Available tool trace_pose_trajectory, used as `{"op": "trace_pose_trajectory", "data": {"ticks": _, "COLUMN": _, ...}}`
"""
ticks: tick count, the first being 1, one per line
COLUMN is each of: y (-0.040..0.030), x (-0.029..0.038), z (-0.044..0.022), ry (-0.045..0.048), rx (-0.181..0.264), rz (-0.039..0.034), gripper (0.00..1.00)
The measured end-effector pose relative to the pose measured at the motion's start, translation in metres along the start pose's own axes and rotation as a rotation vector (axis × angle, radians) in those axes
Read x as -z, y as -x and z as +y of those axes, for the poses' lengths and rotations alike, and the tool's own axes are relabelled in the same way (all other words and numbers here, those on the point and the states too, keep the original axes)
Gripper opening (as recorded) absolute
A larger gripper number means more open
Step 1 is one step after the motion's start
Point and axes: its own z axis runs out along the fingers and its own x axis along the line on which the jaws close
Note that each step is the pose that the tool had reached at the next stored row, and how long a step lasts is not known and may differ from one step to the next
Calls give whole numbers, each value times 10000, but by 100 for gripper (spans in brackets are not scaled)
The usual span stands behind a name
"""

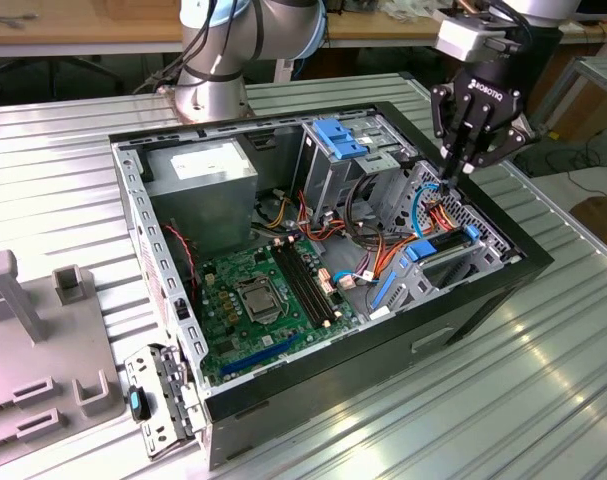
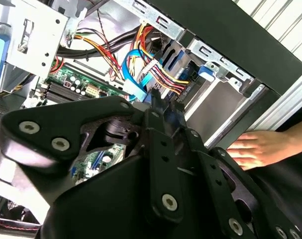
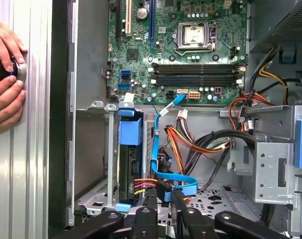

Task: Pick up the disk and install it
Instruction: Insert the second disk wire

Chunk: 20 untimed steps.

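Ribbed metal table [image 1: 543,380], blue-framed dark disk [image 3: 129,159] seemingly seated

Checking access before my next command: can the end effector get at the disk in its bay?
Probably yes: the end effector hangs close by the disk, whose edge is exposed, though the blue data cable and power wires crowd it.
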Motion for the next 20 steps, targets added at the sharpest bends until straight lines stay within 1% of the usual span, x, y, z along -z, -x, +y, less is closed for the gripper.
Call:
{"op": "trace_pose_trajectory", "data": {"ticks": 1, "y": 7, "x": -1, "z": 0, "ry": 0, "rx": 0, "rz": 5, "gripper": 26}}
{"op": "trace_pose_trajectory", "data": {"ticks": 2, "y": 18, "x": -5, "z": 0, "ry": 0, "rx": 0, "rz": 4, "gripper": 33}}
{"op": "trace_pose_trajectory", "data": {"ticks": 3, "y": 27, "x": -17, "z": 0, "ry": 0, "rx": 1, "rz": 6, "gripper": 33}}
{"op": "trace_pose_trajectory", "data": {"ticks": 4, "y": 33, "x": -24, "z": 0, "ry": 0, "rx": 5, "rz": 36, "gripper": 33}}
{"op": "trace_pose_trajectory", "data": {"ticks": 5, "y": 42, "x": -26, "z": 0, "ry": 1, "rx": 12, "rz": 127, "gripper": 33}}
{"op": "trace_pose_trajectory", "data": {"ticks": 6, "y": 76, "x": -27, "z": 0, "ry": 1, "rx": 28, "rz": 220, "gripper": 33}}
{"op": "trace_pose_trajectory", "data": {"ticks": 7, "y": 105, "x": -27, "z": -1, "ry": -1, "rx": 37, "rz": 222, "gripper": 33}}
{"op": "trace_pose_trajectory", "data": {"ticks": 10, "y": 151, "x": -33, "z": -1, "ry": -2, "rx": 45, "rz": 226, "gripper": 33}}
{"op": "trace_pose_trajectory", "data": {"ticks": 14, "y": 161, "x": -46, "z": -1, "ry": 7, "rx": 55, "rz": 611, "gripper": 33}}
{"op": "trace_pose_trajectory", "data": {"ticks": 15, "y": 166, "x": -52, "z": -1, "ry": 11, "rx": 59, "rz": 741, "gripper": 33}}
{"op": "trace_pose_trajectory", "data": {"ticks": 18, "y": 194, "x": -76, "z": 0, "ry": 13, "rx": 63, "rz": 899, "gripper": 33}}
{"op": "trace_pose_trajectory", "data": {"ticks": 20, "y": 227, "x": -89, "z": 0, "ry": 5, "rx": 62, "rz": 962, "gripper": 33}}
